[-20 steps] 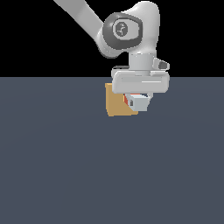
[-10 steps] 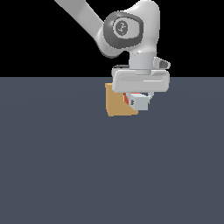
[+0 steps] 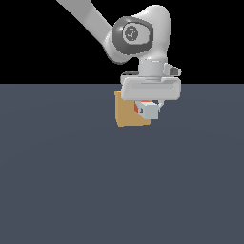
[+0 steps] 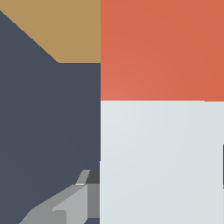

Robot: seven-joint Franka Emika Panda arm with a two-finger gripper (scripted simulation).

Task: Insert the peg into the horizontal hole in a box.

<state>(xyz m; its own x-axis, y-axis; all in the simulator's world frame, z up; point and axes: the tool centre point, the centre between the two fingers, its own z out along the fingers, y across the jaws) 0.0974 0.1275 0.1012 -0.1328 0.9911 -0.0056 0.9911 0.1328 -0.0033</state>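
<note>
Item 1, arm (image 3: 138, 35): white, jointed, reached down from the upper left of the exterior view to a point over the far part of the floor (image 3: 71, 181).

Item 2, gripper (image 3: 149, 107): hung below the wide white hand. Its jaws were closed on the peg and held it clear of the floor; one grey finger (image 4: 72, 203) showed in the wrist view, pressed against the side of the peg's pale half.

Item 3, peg (image 3: 147, 109): a square bar, horizontal, its pale grey-white end facing the near side and its red half behind, pointing toward the box. In the wrist view the peg (image 4: 162, 109) filled most of the picture, the red half next to the tan surface.

Item 4, box (image 3: 127, 113): tan, sat on the floor just behind the peg and to the exterior view's left of it, partly covered by the hand. Whether the red tip had entered the hole could not be told; the hole itself was hidden.
</note>
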